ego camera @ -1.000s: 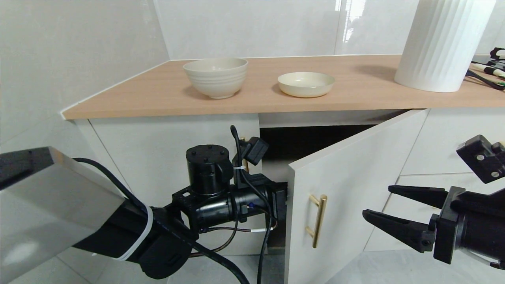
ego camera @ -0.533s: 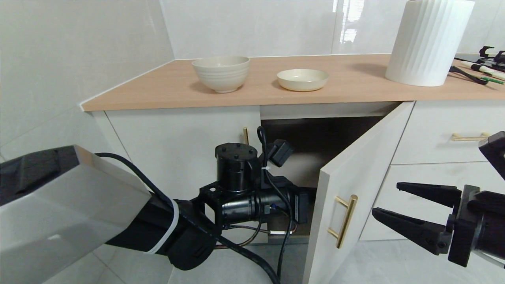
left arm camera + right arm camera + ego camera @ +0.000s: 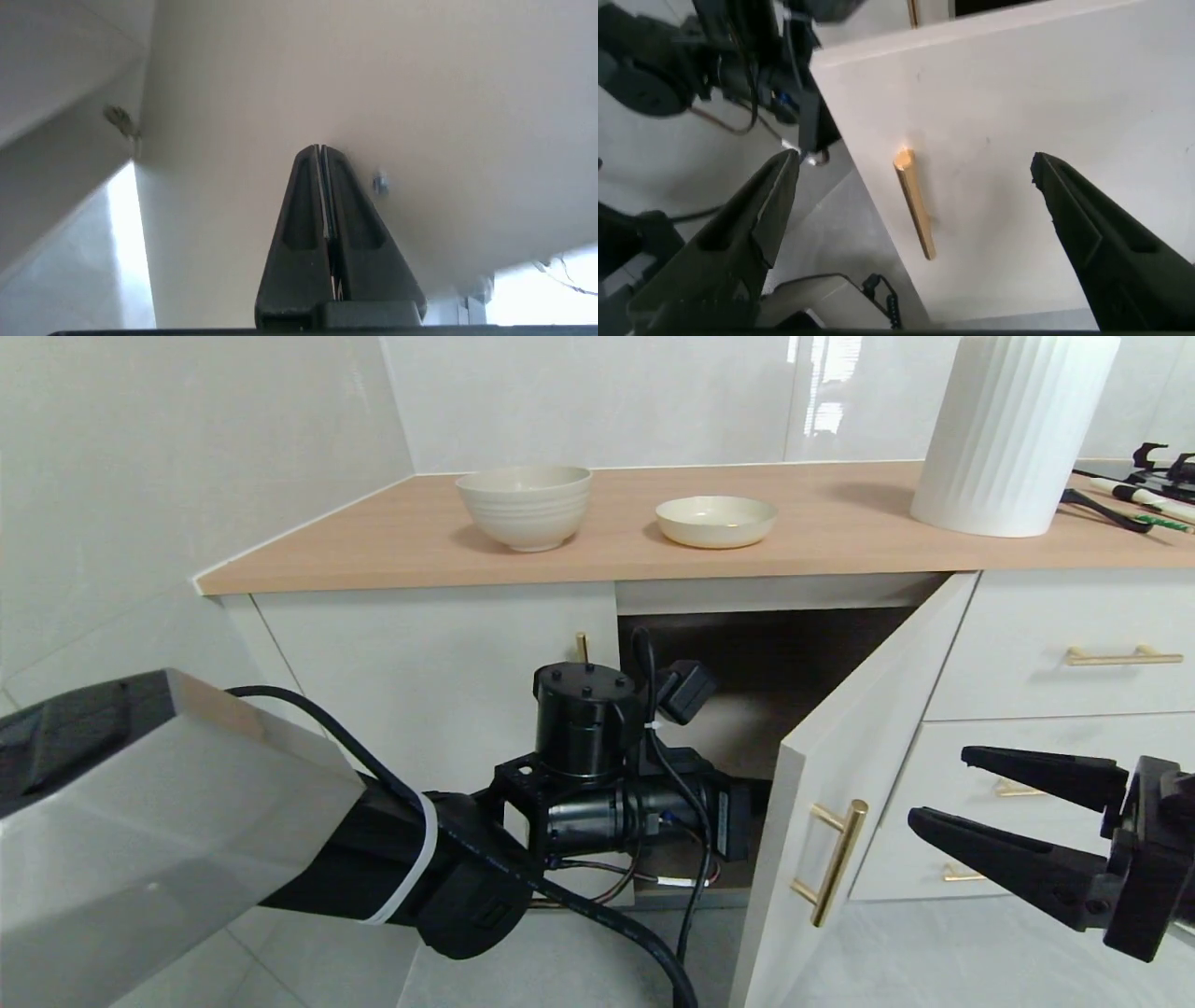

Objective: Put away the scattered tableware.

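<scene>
Right pincer spread, facing cabinet door, left pincer pressed together behind it

wall: white tile | countertop: wood | cabinet door: white, ajar | floor: grey

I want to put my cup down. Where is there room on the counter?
The wooden counter is bare between the shallow dish and the tall white ribbed container, and at the corner left of the ribbed bowl. The far right end is crowded with pens and tools.
</scene>
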Tool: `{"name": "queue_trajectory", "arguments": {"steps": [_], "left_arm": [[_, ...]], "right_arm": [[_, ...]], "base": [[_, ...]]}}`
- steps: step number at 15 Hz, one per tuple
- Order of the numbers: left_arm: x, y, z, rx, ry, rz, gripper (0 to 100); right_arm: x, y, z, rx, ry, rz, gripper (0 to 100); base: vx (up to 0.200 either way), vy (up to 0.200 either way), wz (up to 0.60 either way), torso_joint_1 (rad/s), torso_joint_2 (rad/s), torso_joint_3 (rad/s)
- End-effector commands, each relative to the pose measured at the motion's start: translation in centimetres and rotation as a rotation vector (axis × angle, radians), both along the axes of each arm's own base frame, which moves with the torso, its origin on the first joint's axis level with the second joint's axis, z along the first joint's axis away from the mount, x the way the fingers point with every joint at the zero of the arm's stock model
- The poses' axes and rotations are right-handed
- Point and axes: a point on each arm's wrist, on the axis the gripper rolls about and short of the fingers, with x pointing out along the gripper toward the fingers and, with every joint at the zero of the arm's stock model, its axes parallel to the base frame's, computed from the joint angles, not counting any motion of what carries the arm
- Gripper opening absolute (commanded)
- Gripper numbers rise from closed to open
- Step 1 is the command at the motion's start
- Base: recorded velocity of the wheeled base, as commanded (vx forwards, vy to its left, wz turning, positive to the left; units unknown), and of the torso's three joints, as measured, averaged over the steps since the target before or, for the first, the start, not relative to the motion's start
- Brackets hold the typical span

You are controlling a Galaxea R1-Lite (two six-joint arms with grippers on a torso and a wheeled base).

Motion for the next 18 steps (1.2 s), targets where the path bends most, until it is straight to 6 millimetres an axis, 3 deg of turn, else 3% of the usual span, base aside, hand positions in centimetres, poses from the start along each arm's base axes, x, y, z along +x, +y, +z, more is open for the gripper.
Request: {"name": "queue_trajectory", "arguments": {"steps": [1,5,7,8,10,13,14,15,16,18], "left_arm": [[-0.4,-1.1,0.7,-0.014,-0.012,-0.028,0],[-2.4,-6.3,2.4,0.000,0.000,-0.143,0],[-4.4,-9.2,3.2,0.001,0.002,-0.215,0],[-6.5,-10.9,3.7,0.004,0.003,-0.267,0],[-6.8,-10.4,4.4,0.005,-0.012,-0.207,0],[-5.4,-5.8,5.8,0.017,-0.010,-0.092,0],[-5.3,-2.6,6.7,0.024,-0.006,-0.037,0],[-5.6,0.8,7.0,0.041,0.004,0.014,0],[-6.0,2.9,7.1,0.051,0.009,0.048,0],[-7.7,10.6,7.0,0.073,0.027,0.191,0]], "right_arm": [[-0.6,-0.4,1.1,0.035,-0.047,0.001,100],[-2.4,-1.6,4.0,0.139,-0.150,0.007,100],[-3.4,-2.1,4.9,0.192,-0.169,0.064,100],[-3.9,-2.3,5.2,0.205,-0.181,0.111,100],[-3.7,-2.2,5.2,0.204,-0.175,0.110,100],[-1.9,-1.2,4.3,0.164,-0.111,0.085,100],[0.3,-0.9,3.3,0.126,-0.054,0.021,100],[1.7,-0.5,2.9,0.108,-0.023,-0.002,100],[2.2,-0.2,3.0,0.105,-0.014,-0.004,100],[4.4,0.8,2.7,0.087,0.025,-0.015,100]], "base": [[0.000,0.000,0.00,0.000,0.00,0.000],[0.000,0.000,0.00,0.000,0.00,0.000],[0.000,0.000,0.00,0.000,0.00,0.000],[0.000,0.000,0.00,0.000,0.00,0.000],[0.000,0.000,0.00,0.000,0.00,0.000],[0.000,0.000,0.00,0.000,0.00,0.000],[0.000,0.000,0.00,0.000,0.00,0.000],[0.000,0.000,0.00,0.000,0.00,0.000],[0.000,0.000,0.00,0.000,0.00,0.000],[0.000,0.000,0.00,0.000,0.00,0.000]]}}
